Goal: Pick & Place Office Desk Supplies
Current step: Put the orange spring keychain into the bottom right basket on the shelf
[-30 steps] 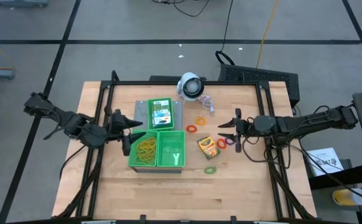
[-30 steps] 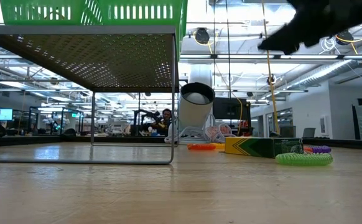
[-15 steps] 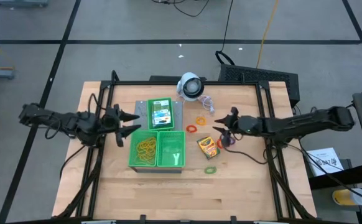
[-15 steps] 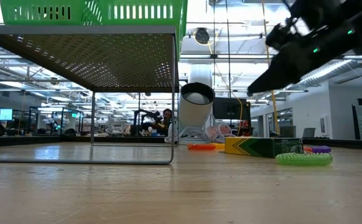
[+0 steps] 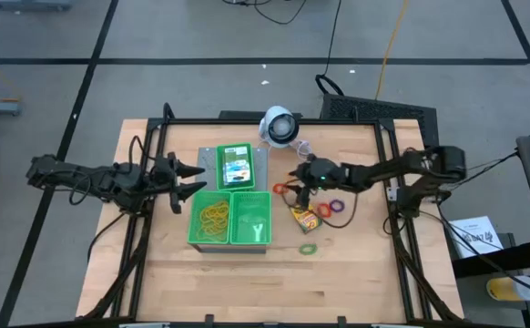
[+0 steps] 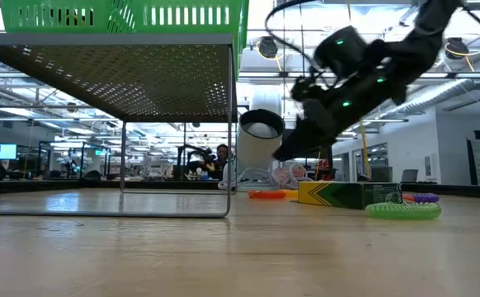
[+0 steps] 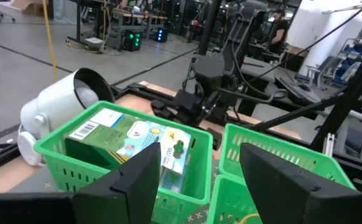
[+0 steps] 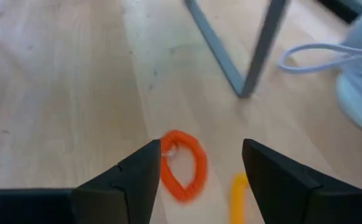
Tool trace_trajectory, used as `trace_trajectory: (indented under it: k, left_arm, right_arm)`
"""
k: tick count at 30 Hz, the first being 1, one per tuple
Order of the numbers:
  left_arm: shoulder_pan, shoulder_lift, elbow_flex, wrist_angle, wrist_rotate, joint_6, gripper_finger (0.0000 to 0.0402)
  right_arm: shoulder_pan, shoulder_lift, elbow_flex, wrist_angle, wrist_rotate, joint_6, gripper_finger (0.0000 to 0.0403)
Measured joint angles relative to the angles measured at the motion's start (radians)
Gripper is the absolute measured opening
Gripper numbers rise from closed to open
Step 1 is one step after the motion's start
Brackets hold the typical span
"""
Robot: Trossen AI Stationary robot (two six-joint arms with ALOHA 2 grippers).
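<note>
The right gripper [image 5: 294, 180] hangs above the table [image 5: 156, 255] near the orange and red rubber bands, its dark fingers [image 8: 134, 180] spread apart with nothing between them; in the right wrist view an orange band [image 8: 184, 165] lies flat on the wood between the fingertips, a thick ribbed oval loop, with a yellow-orange band [image 8: 238, 193] just beside it. The left gripper [image 5: 185, 180] waits at the left of the green trays, fingers likewise apart and empty. One crayon box [image 5: 304, 215] lies on the bare wood just right of the trays, a small yellow-and-green cardboard carton; in the low view its long side [image 6: 349, 194] shows a dark zigzag stripe, but no lettering can be read. A printed carton [image 7: 131, 140] lies in the rear tray [image 7: 56, 155], a barcode visible on its white end, the rest of its print too small to read. The front tray [image 5: 268, 239] has two compartments of slotted plastic, the left one holding a heap of tan-yellow bands [image 5: 213, 217]. A coiled green band [image 5: 309, 248] lies near the table's front, a purple band [image 5: 337, 209] and a red one [image 5: 324, 211] right of the loose box. A white round device [image 5: 279, 126] with a pale cord stands at the back edge.
</note>
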Motion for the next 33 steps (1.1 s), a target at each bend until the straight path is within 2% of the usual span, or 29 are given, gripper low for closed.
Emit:
trace_trajectory:
  k: [5,11,19,26,31,33]
  left_arm:
    - [0.0,0.032,0.0,0.0,0.0,-0.007,0.023]
    - [0.0,0.074,0.0,0.0,-0.001,-0.044,0.023]
    - [0.0,0.075,0.0,0.007,-0.005,-0.05,0.023]
    - [0.0,0.076,0.0,0.007,-0.011,-0.053,0.023]
    - [0.0,0.075,0.0,0.007,-0.012,-0.059,0.023]
    - [0.0,0.076,0.0,0.007,-0.012,-0.058,0.023]
  right_arm:
    - [-0.002,0.132,0.101,-0.037,-0.007,-0.003,0.0211]
    - [-0.006,0.236,0.15,-0.08,-0.006,-0.002,0.0193]
    - [-0.015,0.261,0.157,-0.198,-0.005,0.018,0.0163]
    - [-0.011,0.249,0.155,-0.338,-0.006,-0.005,0.0094]
    - [-0.009,0.25,0.154,-0.356,-0.008,-0.013,0.0022]
    - [-0.009,0.244,0.153,-0.352,-0.008,-0.023,0.0012]
